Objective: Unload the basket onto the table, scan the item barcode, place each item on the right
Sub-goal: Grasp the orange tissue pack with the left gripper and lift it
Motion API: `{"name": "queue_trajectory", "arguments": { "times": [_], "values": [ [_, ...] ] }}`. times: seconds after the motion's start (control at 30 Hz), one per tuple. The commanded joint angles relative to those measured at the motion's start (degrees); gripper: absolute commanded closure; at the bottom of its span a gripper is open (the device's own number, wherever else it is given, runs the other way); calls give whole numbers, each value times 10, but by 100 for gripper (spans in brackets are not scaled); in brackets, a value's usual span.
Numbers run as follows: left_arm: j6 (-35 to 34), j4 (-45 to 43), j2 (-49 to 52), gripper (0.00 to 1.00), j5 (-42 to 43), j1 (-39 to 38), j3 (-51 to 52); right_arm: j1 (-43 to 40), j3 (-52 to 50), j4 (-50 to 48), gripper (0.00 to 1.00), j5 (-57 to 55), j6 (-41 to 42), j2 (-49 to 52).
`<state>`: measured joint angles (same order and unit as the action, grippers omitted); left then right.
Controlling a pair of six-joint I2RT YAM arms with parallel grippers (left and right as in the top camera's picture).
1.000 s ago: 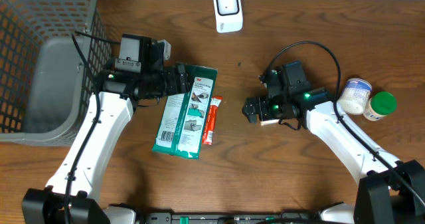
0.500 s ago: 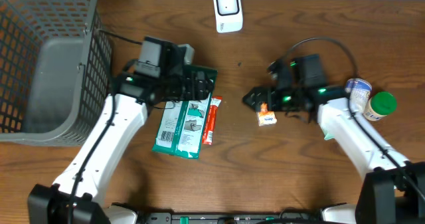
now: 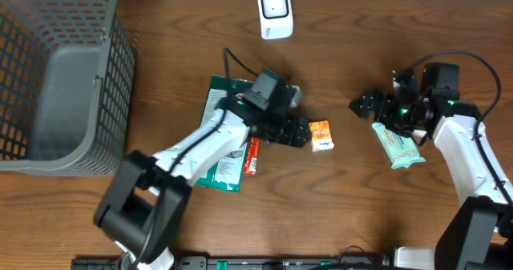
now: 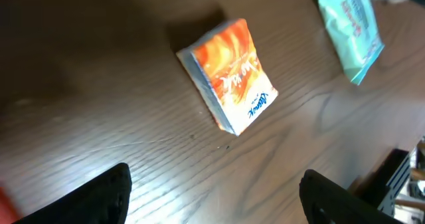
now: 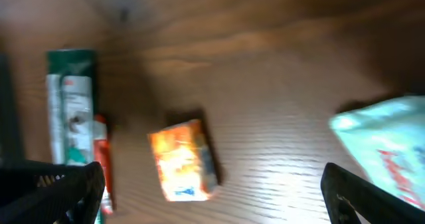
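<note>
A small orange tissue packet (image 3: 321,135) lies flat on the wooden table, also seen in the left wrist view as the orange packet (image 4: 229,74) and, blurred, in the right wrist view (image 5: 182,161). My left gripper (image 3: 303,133) is just left of it, open, with bare table between its fingers (image 4: 216,201). My right gripper (image 3: 362,106) hangs open to the packet's right (image 5: 212,197) and holds nothing. The white barcode scanner (image 3: 274,12) stands at the table's far edge.
A green flat package (image 3: 218,146) and a red stick pack (image 3: 253,155) lie under my left arm. A teal wipes pack (image 3: 398,147) lies below my right gripper. A grey wire basket (image 3: 56,78) fills the left side.
My left arm swung right, from the green package to beside the orange packet. My right gripper left the packet on the table, opened wider and drew back to the right.
</note>
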<state>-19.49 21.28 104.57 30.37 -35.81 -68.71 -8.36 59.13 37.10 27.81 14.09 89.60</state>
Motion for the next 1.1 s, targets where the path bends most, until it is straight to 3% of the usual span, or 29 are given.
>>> {"name": "queue_trajectory", "arguments": {
  "times": [0.0,0.2,0.47,0.7,0.83,0.93,1.0,1.07],
  "values": [
    [-7,-18,11,18,9,-12,6,-2,7,2,1,-61,2,-11],
    [-13,-69,49,19,6,-32,6,-2,7,2,1,-70,2,-11],
    [-89,-144,107,25,-79,-45,6,-2,7,2,1,-70,2,-11],
    [-113,-177,124,38,-121,-45,6,-2,7,2,1,-70,2,-11],
    [-113,-177,124,53,-121,-45,6,-2,7,2,1,-70,2,-11],
    [-113,-173,124,54,-120,-48,6,-2,7,2,1,-70,2,-11],
    [-113,-165,124,47,-118,-57,6,-2,7,2,1,-70,2,-11],
    [-113,-162,124,46,-118,-69,6,-2,7,2,1,-70,2,-11]
  ]
}}
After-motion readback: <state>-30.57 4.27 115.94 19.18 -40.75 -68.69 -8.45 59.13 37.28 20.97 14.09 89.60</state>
